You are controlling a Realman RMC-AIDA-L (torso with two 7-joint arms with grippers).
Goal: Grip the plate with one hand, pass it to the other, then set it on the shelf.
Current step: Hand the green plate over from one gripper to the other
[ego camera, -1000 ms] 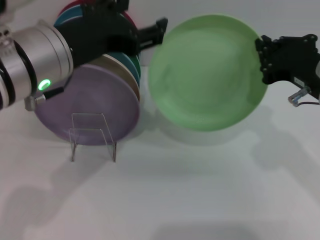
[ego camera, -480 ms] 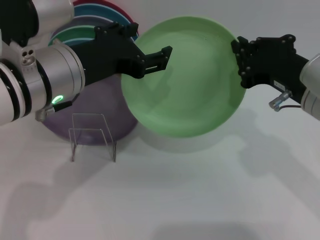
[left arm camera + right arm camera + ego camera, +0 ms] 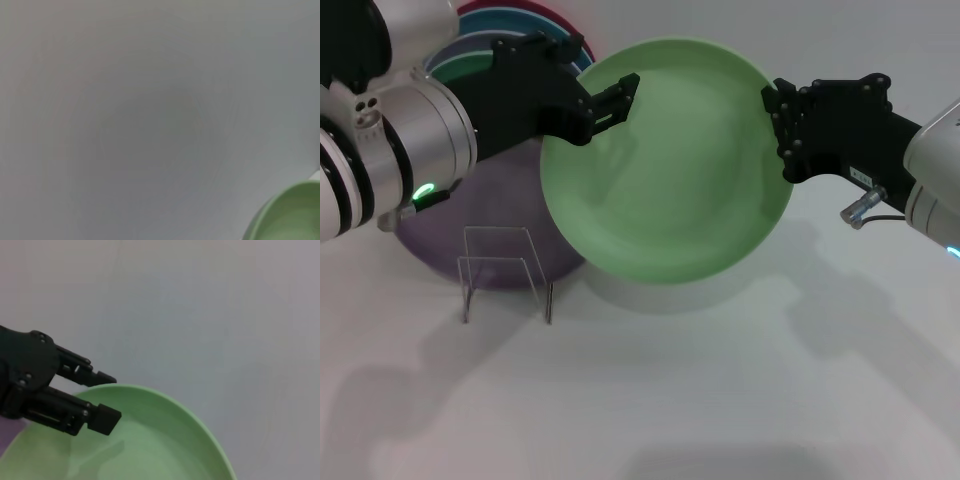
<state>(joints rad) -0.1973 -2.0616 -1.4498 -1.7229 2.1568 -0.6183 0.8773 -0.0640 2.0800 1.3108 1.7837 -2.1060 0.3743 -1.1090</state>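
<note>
Head view: round pale mint-green matte plate (image 3: pixel 665 165).

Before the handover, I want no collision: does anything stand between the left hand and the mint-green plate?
Nothing visible does. The right hand grips the mint-green plate at one rim; the left hand is open at the opposite rim, fingers straddling its edge. The lilac plate sits behind, beside the clear rack.

Soft, even light falls from above, and the head view is bright without harsh glare. The plate (image 3: pixel 665 170) throws a diffuse shadow onto the white table (image 3: pixel 720 400) just below it, and fainter arm shadows spread at lower left and right. The left wrist view is dim and grey, with the plate's rim at lower right and vignetting toward its edges. The right wrist view is evenly lit.
</note>
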